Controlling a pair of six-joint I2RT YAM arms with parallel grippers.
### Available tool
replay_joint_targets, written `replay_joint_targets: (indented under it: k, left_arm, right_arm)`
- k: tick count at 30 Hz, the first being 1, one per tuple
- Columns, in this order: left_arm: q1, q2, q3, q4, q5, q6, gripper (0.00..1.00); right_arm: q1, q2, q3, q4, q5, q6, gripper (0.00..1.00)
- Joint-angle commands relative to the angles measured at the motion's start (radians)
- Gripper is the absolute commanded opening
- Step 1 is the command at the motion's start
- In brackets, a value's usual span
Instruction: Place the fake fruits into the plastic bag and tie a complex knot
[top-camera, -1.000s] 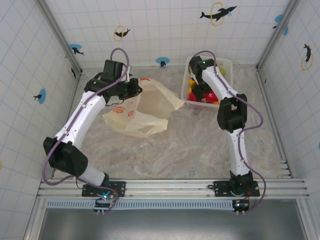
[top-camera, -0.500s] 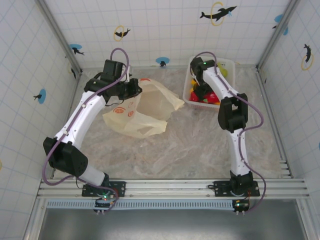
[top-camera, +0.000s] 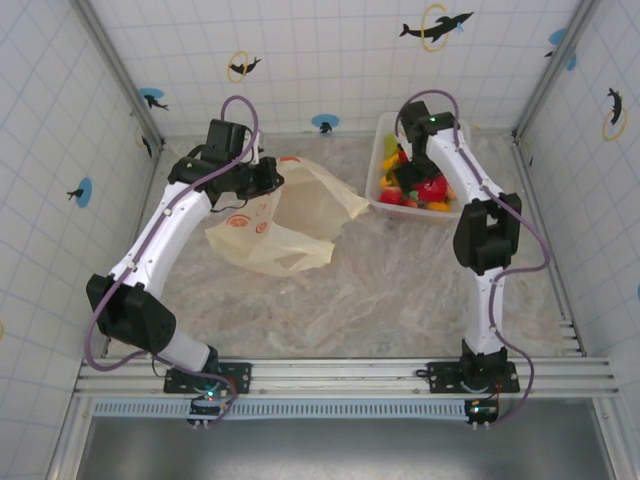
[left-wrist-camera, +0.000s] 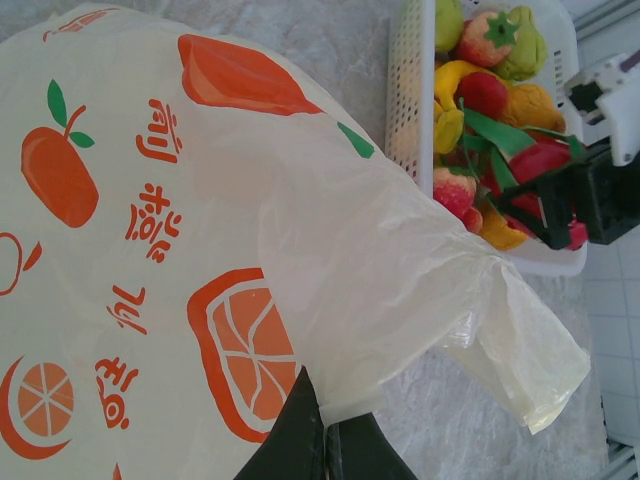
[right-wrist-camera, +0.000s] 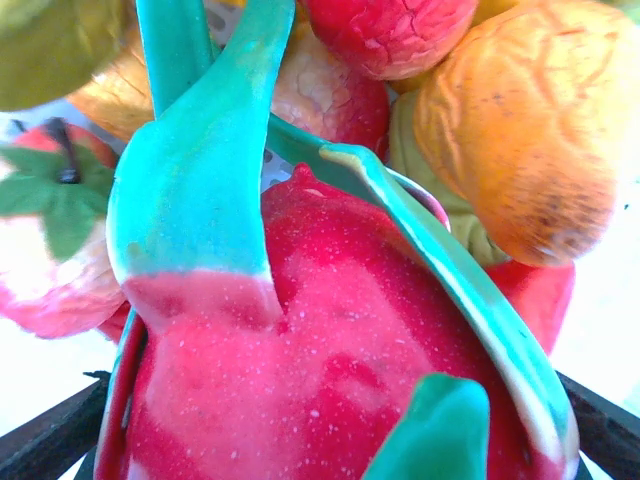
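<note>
The plastic bag (top-camera: 290, 225) lies slack on the table left of centre, cream-yellow with printed orange fruit pictures. My left gripper (top-camera: 268, 178) is shut on its upper rim, and the left wrist view shows the film (left-wrist-camera: 330, 250) pinched between the dark fingertips (left-wrist-camera: 300, 430). The fake fruits (left-wrist-camera: 480, 90) are piled in a white basket (top-camera: 450, 215) at the back right. My right gripper (top-camera: 412, 185) reaches down into that pile. A big red fruit with green leaves (right-wrist-camera: 320, 350) sits between its wide-set fingers (right-wrist-camera: 45, 440), which press against both sides of it.
Tiled walls close the table at the back and both sides. The basket's white mesh wall (left-wrist-camera: 405, 90) stands just right of the bag's loose handle (left-wrist-camera: 530, 360). Bare marbled table (top-camera: 380, 290) lies between the bag and the arm bases.
The right arm and its gripper have shifted to the right inside the basket, and the basket has slid and turned with them. The left arm and the bag have stayed put.
</note>
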Motion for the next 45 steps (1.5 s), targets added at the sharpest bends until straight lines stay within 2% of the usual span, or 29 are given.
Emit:
replay_joint_targets:
  k: [1,5,10,15,20,23,26,29,32,34,39,43,45]
  left_arm:
    - [0.004,-0.028,0.036,-0.023,-0.014,0.005,0.0]
    - [0.005,-0.028,0.04,-0.031,-0.007,-0.009,0.0]
    - [0.003,-0.032,0.034,-0.03,-0.001,-0.016,0.0]
    - [-0.008,-0.026,0.039,-0.026,0.005,-0.023,0.0]
    - [-0.012,-0.016,0.049,-0.034,0.001,-0.022,0.0]
    - [-0.013,-0.016,0.052,-0.036,-0.001,-0.026,0.0]
    - [-0.017,-0.012,0.061,-0.044,0.002,-0.026,0.0]
    - [-0.024,-0.006,0.069,-0.048,0.003,-0.027,0.0]
    - [-0.031,-0.008,0.072,-0.048,0.009,-0.032,0.0]
    - [-0.037,-0.012,0.072,-0.043,0.016,-0.035,0.0]
    - [-0.043,-0.018,0.074,-0.038,0.041,-0.046,0.0]
    - [-0.044,-0.024,0.078,-0.039,0.053,-0.056,0.0]
    - [-0.044,-0.025,0.086,-0.039,0.063,-0.06,0.0]
  right_arm:
    - [-0.012,-0.125,-0.043,0.073,-0.052,0.033,0.67]
    - [-0.046,-0.227,-0.143,0.156,-0.121,0.064,0.66]
    - [-0.107,-0.404,-0.339,0.344,-0.283,0.137,0.66]
    - [-0.169,-0.635,-0.584,0.646,-0.556,0.265,0.66]
    - [-0.161,-0.887,-0.843,0.97,-0.729,0.437,0.65]
    - [-0.113,-1.033,-1.006,1.203,-0.769,0.569,0.65]
    - [0.009,-1.142,-1.115,1.341,-0.725,0.639,0.65]
    - [0.194,-1.204,-1.195,1.471,-0.586,0.648,0.65]
    - [0.376,-1.197,-1.268,1.632,-0.406,0.638,0.64]
    - [0.462,-1.156,-1.306,1.753,-0.327,0.605,0.64]
    - [0.588,-1.02,-1.373,2.011,-0.197,0.509,0.63]
    - [0.624,-0.927,-1.467,2.246,-0.125,0.498,0.63]
    - [0.64,-0.888,-1.494,2.3,-0.111,0.475,0.63]
